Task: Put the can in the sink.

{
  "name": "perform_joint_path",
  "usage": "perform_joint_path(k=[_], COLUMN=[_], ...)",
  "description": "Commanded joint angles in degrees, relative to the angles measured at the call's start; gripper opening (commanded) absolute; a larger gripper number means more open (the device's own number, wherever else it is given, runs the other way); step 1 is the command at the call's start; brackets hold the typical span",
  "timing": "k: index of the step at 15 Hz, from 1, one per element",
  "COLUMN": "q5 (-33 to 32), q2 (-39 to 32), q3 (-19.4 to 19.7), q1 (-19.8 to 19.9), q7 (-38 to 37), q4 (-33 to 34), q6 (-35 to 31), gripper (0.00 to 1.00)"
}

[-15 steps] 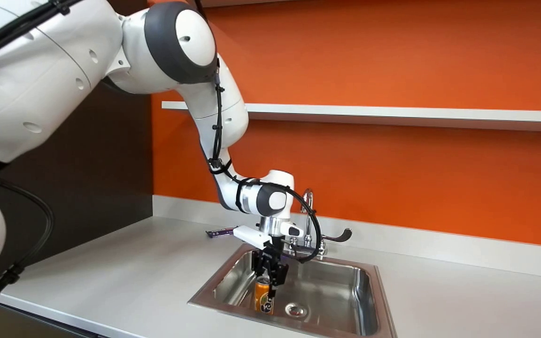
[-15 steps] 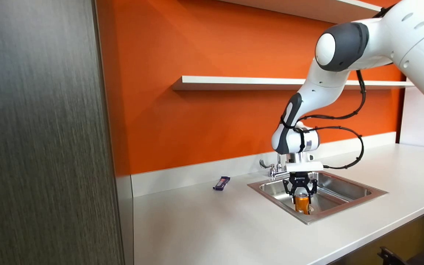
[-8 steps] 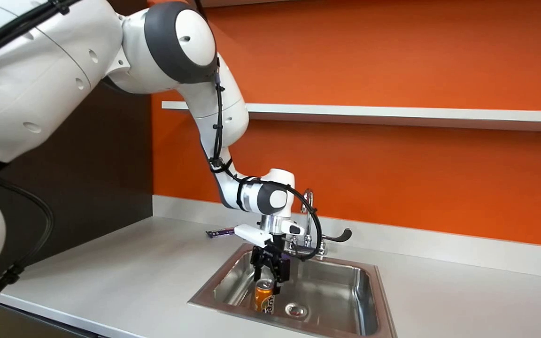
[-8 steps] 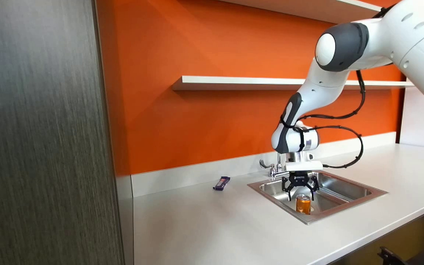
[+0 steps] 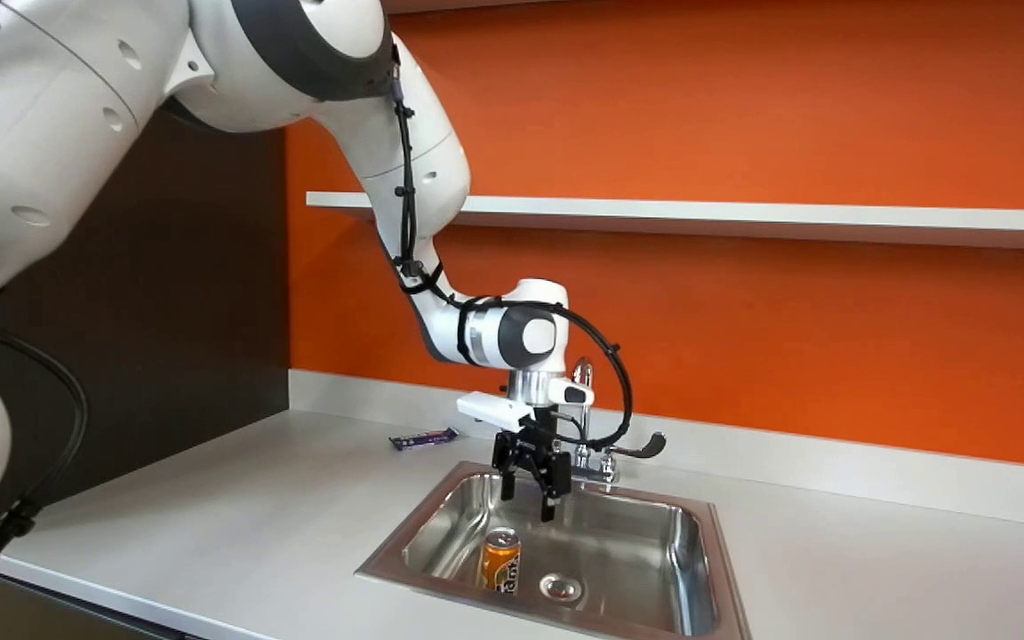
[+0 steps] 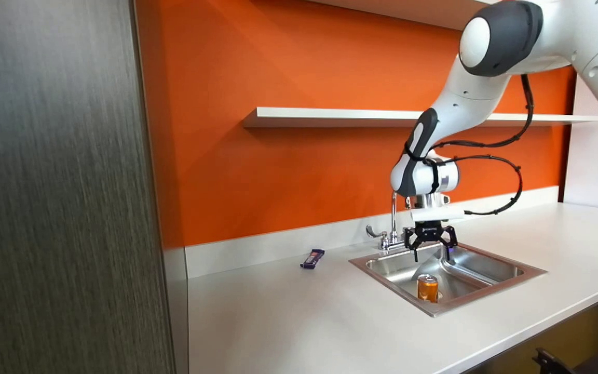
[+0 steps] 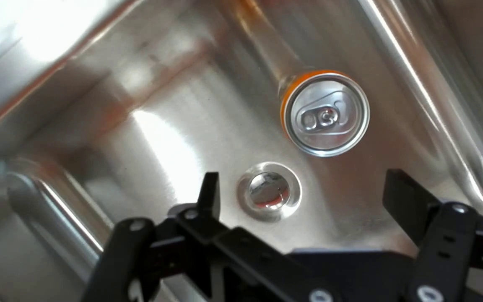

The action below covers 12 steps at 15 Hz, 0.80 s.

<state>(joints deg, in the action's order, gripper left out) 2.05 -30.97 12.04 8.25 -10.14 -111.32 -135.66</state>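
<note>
The orange can [image 5: 500, 562] [image 6: 427, 289] [image 7: 327, 113] stands upright on the floor of the steel sink [image 5: 645, 533] [image 6: 488, 291] [image 7: 224, 105], beside the round drain [image 7: 268, 191]. From above, the wrist view shows its silvery top and pull tab. My gripper [image 5: 528, 503] [image 6: 433, 258] [image 7: 302, 180] is open and higher than the can, apart from it. Between its black fingers [image 7: 212, 191] only the bare basin floor and the drain show. In both exterior views the fingers point downward over the back part of the basin.
Just behind the gripper rises the chrome faucet [image 5: 582, 436] [image 6: 393, 228] with its handles. A purple wrapped bar [image 5: 423, 440] [image 6: 312, 258] lies on the white counter [image 5: 210, 533] near the back edge. A white shelf [image 5: 743, 213] runs along the orange wall. A dark cabinet [image 6: 60, 208] stands at one side.
The gripper's fingers were around the can one second ago. They have spread, and the gripper has risen and moved back toward the faucet. The can stays in the sink.
</note>
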Motion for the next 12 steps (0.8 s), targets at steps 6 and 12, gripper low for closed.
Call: perform_joint_path(k=[6, 12], q5=[-9.8, -16.9], q2=[20.5, 33.9], q3=[-0.5, -1.1], q1=[-0.8, -1.0], q7=[8.2, 9.6], q4=[-19.6, -35.0], q6=[-2.7, -3.7], gripper=[1.0, 1.0])
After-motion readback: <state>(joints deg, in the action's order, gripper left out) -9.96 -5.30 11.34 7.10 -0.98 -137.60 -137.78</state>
